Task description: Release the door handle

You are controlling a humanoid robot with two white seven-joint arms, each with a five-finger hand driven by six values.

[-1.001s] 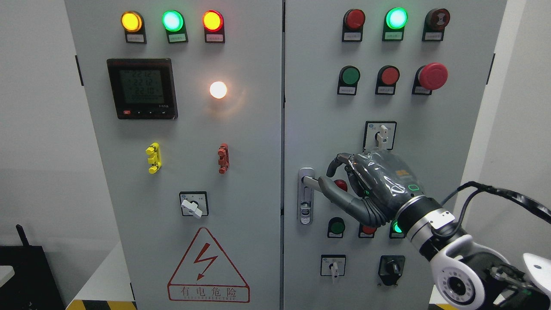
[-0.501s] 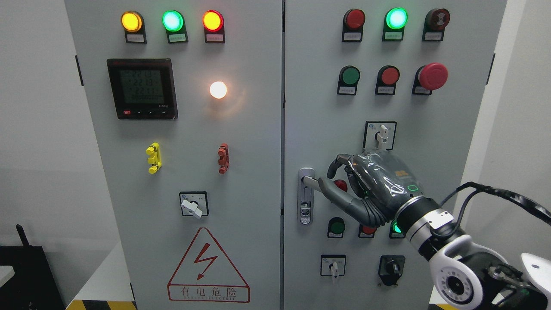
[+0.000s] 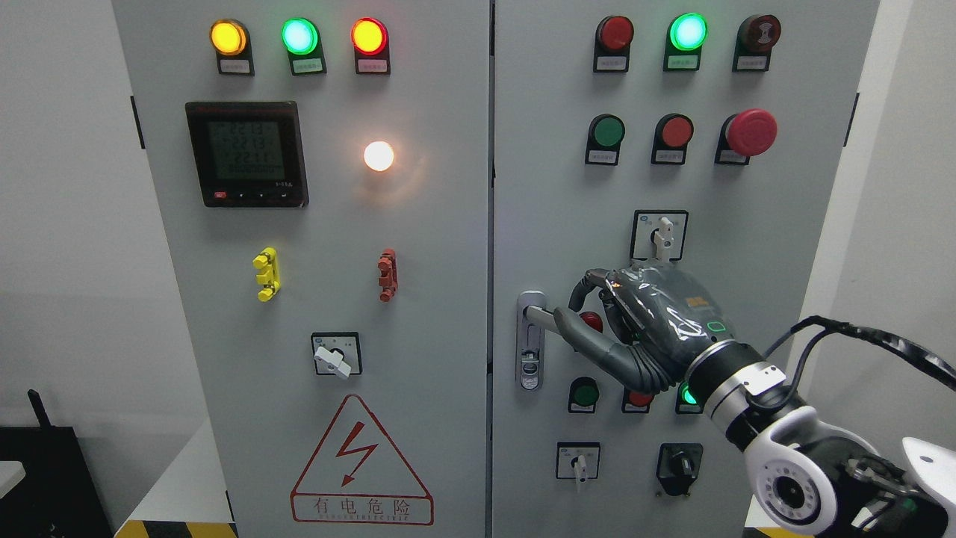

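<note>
Grey steel cabinet (image 3: pixel 448 246); right hand (image 3: pixel 642 329) curled around lever handle (image 3: pixel 539 314).

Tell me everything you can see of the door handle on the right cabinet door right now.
The door handle is silvery metal: a tall narrow backplate with rounded ends, mounted upright near the left edge of the right cabinet door, with a keyhole cylinder low on the plate. A lever juts rightward from its upper part. The right robot hand is curled around the lever's outer end, thumb beneath and fingers above; exact contact is hidden. The door looks closed.
</note>
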